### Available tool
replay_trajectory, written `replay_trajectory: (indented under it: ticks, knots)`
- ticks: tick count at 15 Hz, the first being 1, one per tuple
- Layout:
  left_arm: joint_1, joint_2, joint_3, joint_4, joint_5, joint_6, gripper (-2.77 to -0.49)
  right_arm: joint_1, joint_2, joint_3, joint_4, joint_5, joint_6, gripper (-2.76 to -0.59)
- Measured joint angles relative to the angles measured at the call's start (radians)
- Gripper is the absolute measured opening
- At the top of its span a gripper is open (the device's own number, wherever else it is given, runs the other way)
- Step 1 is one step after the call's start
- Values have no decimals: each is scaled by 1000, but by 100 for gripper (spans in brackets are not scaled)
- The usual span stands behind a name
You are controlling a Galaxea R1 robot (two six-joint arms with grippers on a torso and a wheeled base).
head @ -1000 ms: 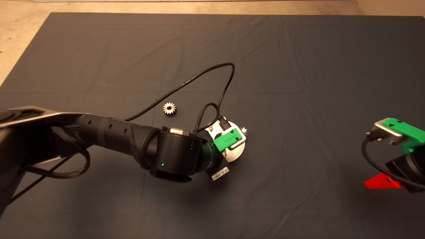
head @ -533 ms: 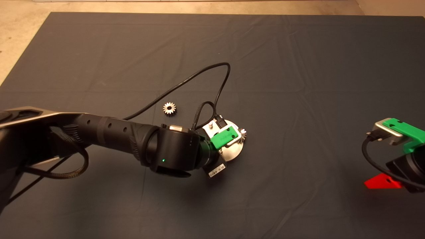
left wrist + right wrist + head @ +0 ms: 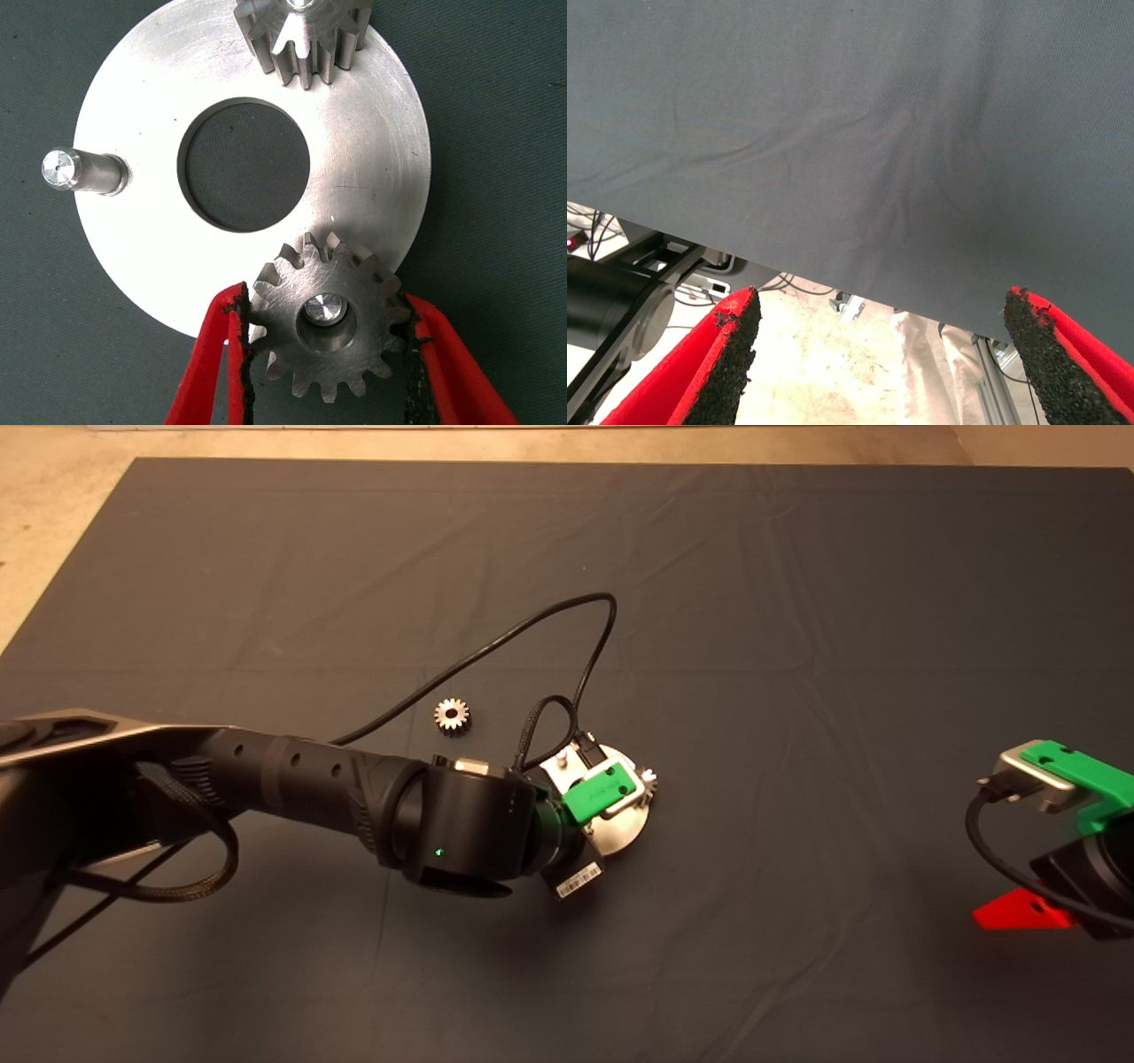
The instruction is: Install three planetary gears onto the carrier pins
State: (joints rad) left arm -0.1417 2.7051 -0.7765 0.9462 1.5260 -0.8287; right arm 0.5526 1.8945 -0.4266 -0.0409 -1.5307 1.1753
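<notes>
Gears numbered two on the carrier disc (image 3: 372, 168): the left claw (image 3: 323, 354) pinched a planetary gear (image 3: 328, 314) seated over its pin (image 3: 322, 309), steadying it; third gear (image 3: 452, 714) lay far-left; right claw (image 3: 877, 354) waited wide.

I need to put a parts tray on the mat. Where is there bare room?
Bare mat lies between the carrier disc and the parked right gripper. It is crowded around the left gripper, the disc and the loose gear.
</notes>
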Motion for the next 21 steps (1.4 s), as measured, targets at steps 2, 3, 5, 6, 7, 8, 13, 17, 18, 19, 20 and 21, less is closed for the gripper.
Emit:
replay_trajectory:
  ticks: [2, 3, 5, 6, 7, 8, 13, 17, 18, 19, 20, 21]
  knots:
    - [0, 2, -1, 0, 1, 0, -244, 0, 0, 0, 0, 0, 0, -133]
    - [0, 2, -1, 0, 1, 0, -244, 0, 0, 0, 0, 0, 0, -133]
    - [0, 2, -1, 0, 2, 0, -243, 0, 0, 0, 0, 0, 0, -133]
    - [0, 2, -1, 0, 2, 0, -243, 0, 0, 0, 0, 0, 0, -133]
    - [0, 2, -1, 0, 2, 0, -243, 0, 0, 0, 0, 0, 0, -133]
    - [0, 2, -1, 0, 2, 0, -243, 0, 0, 0, 0, 0, 0, -133]
    - [0, 3, -1, 1, 1, 0, -223, 0, 0, 0, 0, 0, 0, -133]
    - [0, 3, -1, 2, 0, 1, -210, 0, 0, -2, 0, 0, 0, -133]
    - [0, 3, -1, 1, 0, 1, -209, 0, 0, -2, 0, 0, 0, -133]
    - [0, 3, -1, 1, 0, 1, -209, 0, 0, -2, 0, 0, 0, -133]
    - [0, 3, -1, 1, 0, 1, -209, 0, 0, -2, 0, 0, -1, -133]
    - [0, 3, 0, 1, 0, 1, -208, 0, 0, -2, 0, 0, -1, -133]
